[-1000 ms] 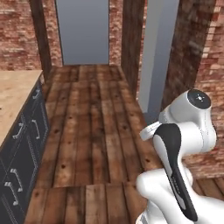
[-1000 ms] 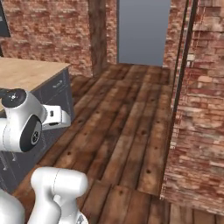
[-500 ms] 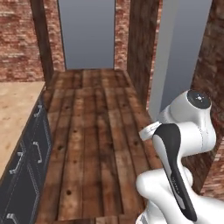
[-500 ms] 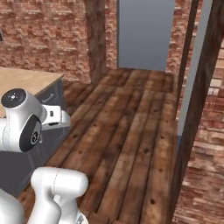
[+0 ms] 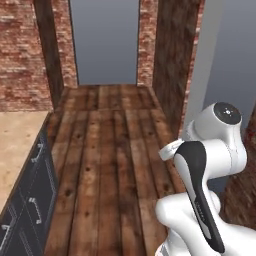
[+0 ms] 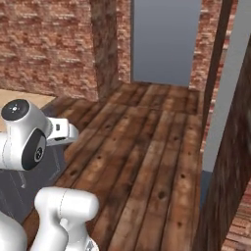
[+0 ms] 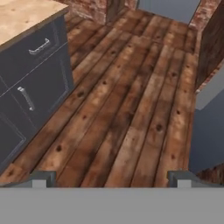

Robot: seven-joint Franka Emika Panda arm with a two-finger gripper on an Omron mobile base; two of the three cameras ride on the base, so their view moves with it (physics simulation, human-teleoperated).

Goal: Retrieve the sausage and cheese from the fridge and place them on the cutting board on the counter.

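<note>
Surface: the light tan wood-grain surface (image 5: pixel 17 145) sits at 9 o'clock in the left base view, and its corner lies at 11 o'clock in the hand view (image 7: pixel 22 15); a sliver of it also shows at 9 o'clock in the right base view (image 6: pixel 14 95). The part in view carries nothing.
Cabinets: dark grey cabinets (image 7: pixel 33 83) with silver handles (image 7: pixel 39 47) stand under the surface, at 9 o'clock in the hand view and at 7 o'clock in the left base view (image 5: pixel 30 200).
Gripper: the gripper (image 7: pixel 111 177) is released, its two finger tips (image 7: pixel 41 178) set wide apart at 6 o'clock in the hand view, nothing between them, floor beneath.
Floor: dark reddish-brown wooden floor (image 5: pixel 110 150) runs from the middle of each view toward 12 o'clock, beside the cabinets.
Walls: red brick walls (image 6: pixel 44 44) stand at 10 o'clock in the right base view, with a dark wooden post (image 6: pixel 105 44) just beside them at 11 o'clock.
Opening: a flat grey-blue opening (image 5: pixel 104 40) closes the end of the floor at 12 o'clock in both base views (image 6: pixel 164 39).
Panel: a pale grey upright panel (image 5: pixel 225 60) stands at 2 o'clock in the left base view, next to a dark wooden post (image 5: pixel 175 55).
Arm: the white arm (image 5: pixel 210 165) rises at 4 o'clock in the left base view and at 8 o'clock in the right base view (image 6: pixel 29 142).
</note>
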